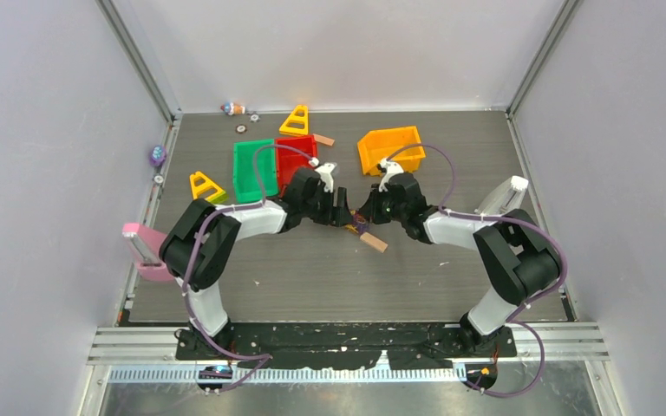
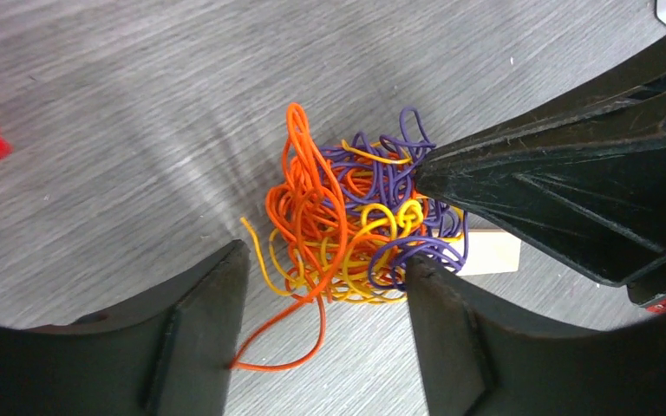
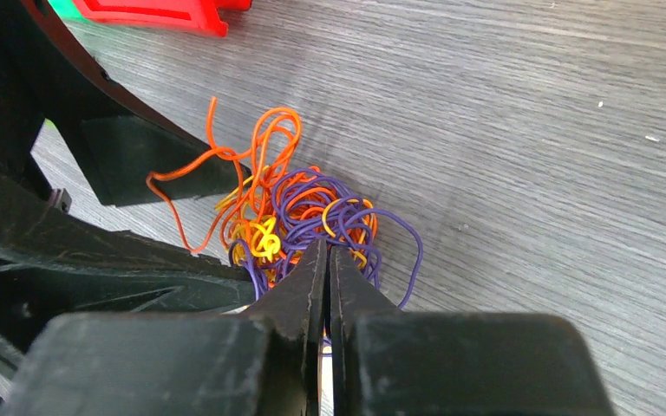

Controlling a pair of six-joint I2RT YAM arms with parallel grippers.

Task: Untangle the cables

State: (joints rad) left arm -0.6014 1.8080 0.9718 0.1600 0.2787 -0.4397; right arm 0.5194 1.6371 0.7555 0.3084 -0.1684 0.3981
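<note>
Three bins: green bin (image 1: 254, 170) and red bin (image 1: 295, 156) side by side, orange bin (image 1: 390, 147) apart on the right; contents too small to tell.
Cables (image 2: 355, 221): one tangled clump of orange, yellow and purple strands, lying on the grey surface (image 1: 312, 277) between the two arms, nearer than the bins and outside all of them.
Left claw (image 2: 325, 264): wide, one finger on each side of the clump.
Right claw (image 3: 325, 251): pinched tight on purple strands at the clump's edge.
Wooden block (image 2: 492, 253): flat, just in front of the clump.
</note>
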